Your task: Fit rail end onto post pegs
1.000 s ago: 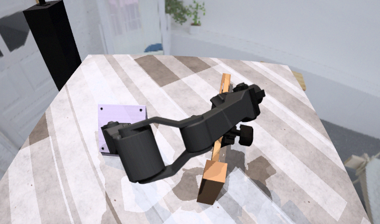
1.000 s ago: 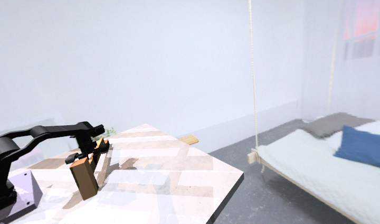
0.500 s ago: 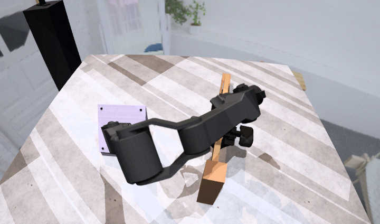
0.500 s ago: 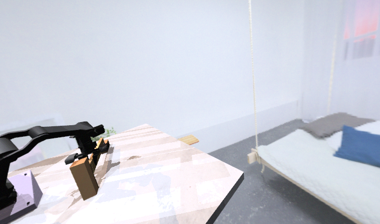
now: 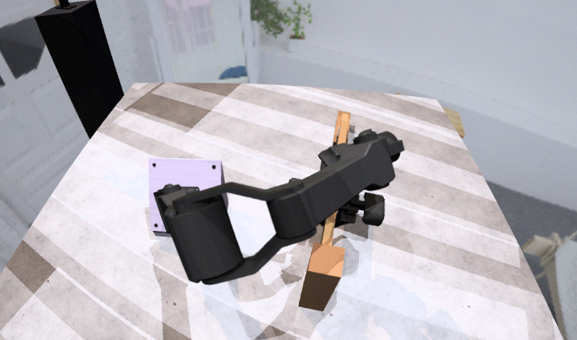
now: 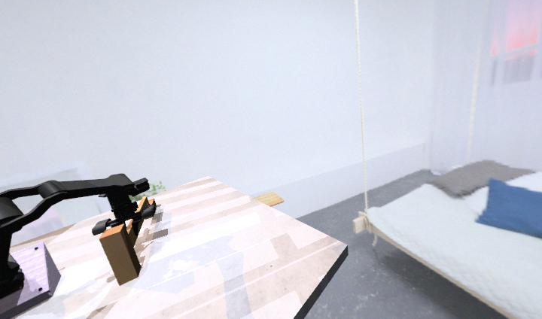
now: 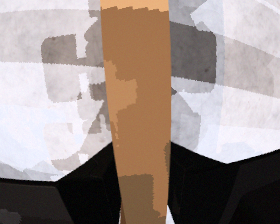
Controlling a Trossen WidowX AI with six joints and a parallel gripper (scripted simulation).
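Note:
The long wooden rail [image 5: 328, 232] [image 7: 138, 100] runs away from the post, partly hidden under the arm. My gripper [image 7: 136, 141] is shut on the rail, with one finger on each side of it, close behind the post. The wooden post [image 5: 326, 260] [image 6: 120, 256] stands upright on the table. The rail's near end is at the post's back face, near its top. The pegs and holes are hidden, and I cannot tell whether the end touches the post. The far end is at the back, by the footboard; its seating in the bracket is too small to judge.
The lilac base plate [image 5: 184, 170] [image 6: 34, 259] of the arm is to the left of the rail and post. The arm reaches over the rail from that side. The table's right edge [image 6: 324, 279] drops to the floor. A black pedestal [image 5: 80, 59] stands beyond the table's back left.

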